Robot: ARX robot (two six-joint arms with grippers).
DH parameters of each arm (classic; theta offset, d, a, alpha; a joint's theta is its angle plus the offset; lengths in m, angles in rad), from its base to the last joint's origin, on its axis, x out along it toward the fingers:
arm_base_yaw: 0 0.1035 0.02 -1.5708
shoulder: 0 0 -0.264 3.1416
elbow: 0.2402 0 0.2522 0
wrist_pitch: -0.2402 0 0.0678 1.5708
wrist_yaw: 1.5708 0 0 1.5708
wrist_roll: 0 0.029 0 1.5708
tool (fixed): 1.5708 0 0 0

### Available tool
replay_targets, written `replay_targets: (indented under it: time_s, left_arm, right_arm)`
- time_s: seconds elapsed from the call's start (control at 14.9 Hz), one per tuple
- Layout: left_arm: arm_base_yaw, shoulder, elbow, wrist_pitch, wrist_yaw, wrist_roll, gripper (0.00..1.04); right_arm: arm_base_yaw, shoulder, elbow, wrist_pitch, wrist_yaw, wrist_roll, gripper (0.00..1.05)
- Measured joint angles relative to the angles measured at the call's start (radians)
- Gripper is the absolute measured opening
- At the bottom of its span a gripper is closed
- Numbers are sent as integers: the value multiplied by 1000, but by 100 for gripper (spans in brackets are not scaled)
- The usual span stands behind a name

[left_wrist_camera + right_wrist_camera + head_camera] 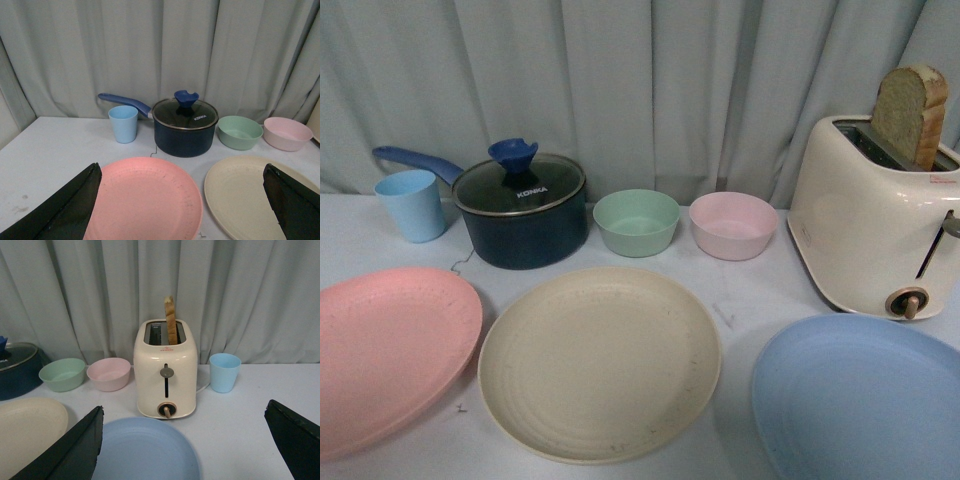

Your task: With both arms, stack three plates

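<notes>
Three plates lie side by side on the white table: a pink plate (pixel 390 350) at the left, a cream-beige plate (pixel 600 360) in the middle, a light blue plate (pixel 860 400) at the right. Neither arm shows in the front view. My left gripper (pixel 182 200) is open above the table, its black fingers (pixel 65 210) wide apart over the pink plate (pixel 145 200) and the cream-beige plate (pixel 240 195). My right gripper (pixel 182 440) is open too, with the light blue plate (pixel 145 450) under it. Neither gripper holds anything.
Behind the plates stand a light blue cup (pixel 412 205), a dark blue lidded pot (pixel 520 210), a green bowl (pixel 636 222) and a pink bowl (pixel 733 225). A cream toaster (pixel 870 225) with a bread slice stands at the back right. A second blue cup (pixel 224 372) stands right of it.
</notes>
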Motion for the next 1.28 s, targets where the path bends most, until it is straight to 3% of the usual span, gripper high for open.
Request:
replay_targets:
  time_s: [1.28]
  left_arm:
    - [0, 0, 0, 0, 0, 0, 98]
  right_arm:
    - [0, 0, 0, 0, 0, 0, 98]
